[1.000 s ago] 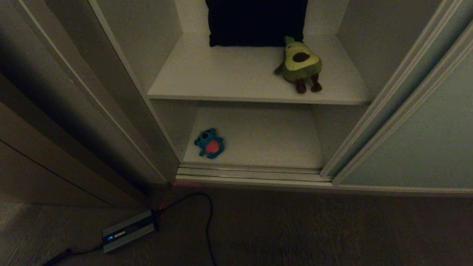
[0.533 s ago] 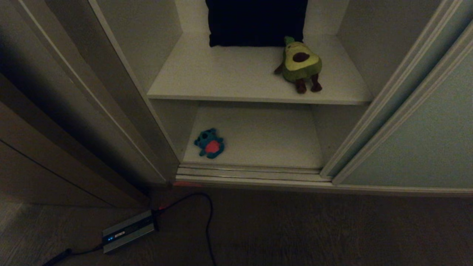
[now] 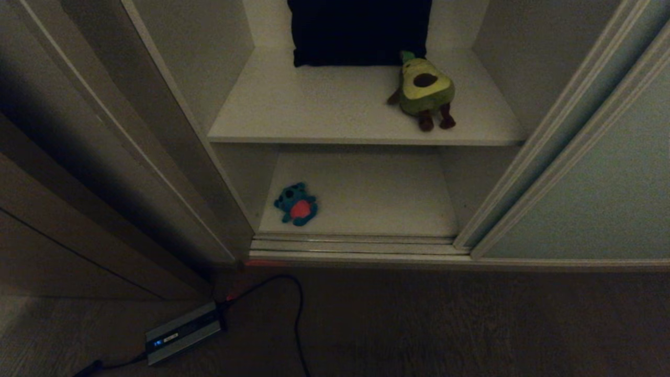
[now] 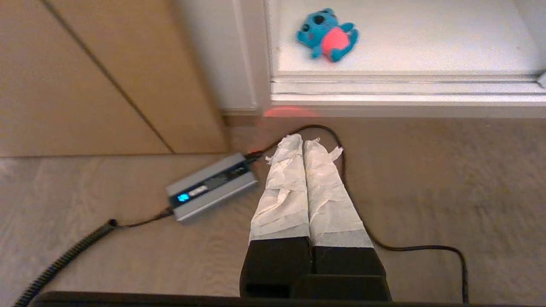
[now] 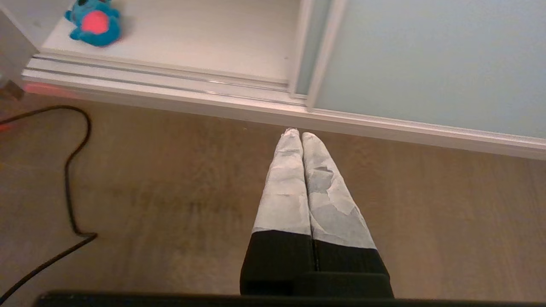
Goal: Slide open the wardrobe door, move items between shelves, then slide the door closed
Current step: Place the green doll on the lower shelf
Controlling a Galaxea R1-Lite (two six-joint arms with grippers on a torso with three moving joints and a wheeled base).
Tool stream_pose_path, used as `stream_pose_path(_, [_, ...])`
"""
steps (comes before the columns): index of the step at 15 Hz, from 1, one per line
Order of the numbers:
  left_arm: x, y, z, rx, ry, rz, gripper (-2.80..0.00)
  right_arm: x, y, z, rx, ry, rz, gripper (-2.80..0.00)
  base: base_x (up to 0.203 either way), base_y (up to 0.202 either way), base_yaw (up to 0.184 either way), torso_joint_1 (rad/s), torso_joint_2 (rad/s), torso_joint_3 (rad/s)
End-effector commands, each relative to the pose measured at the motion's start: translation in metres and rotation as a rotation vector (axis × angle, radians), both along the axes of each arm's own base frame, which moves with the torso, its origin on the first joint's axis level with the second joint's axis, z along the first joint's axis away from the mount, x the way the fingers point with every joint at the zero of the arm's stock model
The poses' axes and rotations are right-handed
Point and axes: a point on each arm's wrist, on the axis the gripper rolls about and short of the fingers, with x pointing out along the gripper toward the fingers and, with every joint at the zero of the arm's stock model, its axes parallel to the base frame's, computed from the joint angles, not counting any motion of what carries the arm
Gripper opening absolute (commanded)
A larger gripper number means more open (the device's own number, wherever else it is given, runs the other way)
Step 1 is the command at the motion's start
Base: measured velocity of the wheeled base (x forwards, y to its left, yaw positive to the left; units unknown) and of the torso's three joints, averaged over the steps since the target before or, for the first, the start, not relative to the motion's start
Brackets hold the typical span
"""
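The camera and both arms have shifted slightly since the earlier frames; the toys kept still. Left gripper (image 4: pixel 303 140) hangs over the floor (image 5: pixel 179 204), fingers pressed together, empty; the grey box (image 4: pixel 212 186) lies just beside them. Right gripper (image 5: pixel 297 134), likewise closed and empty, points at the track (image 5: pixel 170 87). Beyond, the teal toy (image 3: pixel 296 203) lies on the lower shelf (image 3: pixel 377 199), the avocado (image 3: pixel 425 90) on the upper shelf (image 3: pixel 314 110), the door (image 3: pixel 591 199) slid right.

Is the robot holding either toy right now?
No. Left gripper and right gripper are shut and empty; the monster and avocado lie on shelves.
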Motion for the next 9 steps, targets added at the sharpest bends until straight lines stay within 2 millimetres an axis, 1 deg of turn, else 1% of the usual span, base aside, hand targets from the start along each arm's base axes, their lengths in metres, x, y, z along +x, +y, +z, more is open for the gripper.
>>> stream_pose_path(1, [-0.0001,0.0000,-0.0001,0.001,0.000,0.001,-2.80,0.0003,0.0000,-0.0008,-0.001,0.004,-0.001,-2.80,0.000,0.194,0.002,0.001,0.00,0.007])
stream_pose_path(9, [-0.0001,0.0000,-0.0001,-0.001,-0.001,0.001,-2.80,0.0003,0.0000,-0.0008,0.001,0.004,0.000,-2.80,0.000,0.194,-0.002,0.003,0.00,0.002])
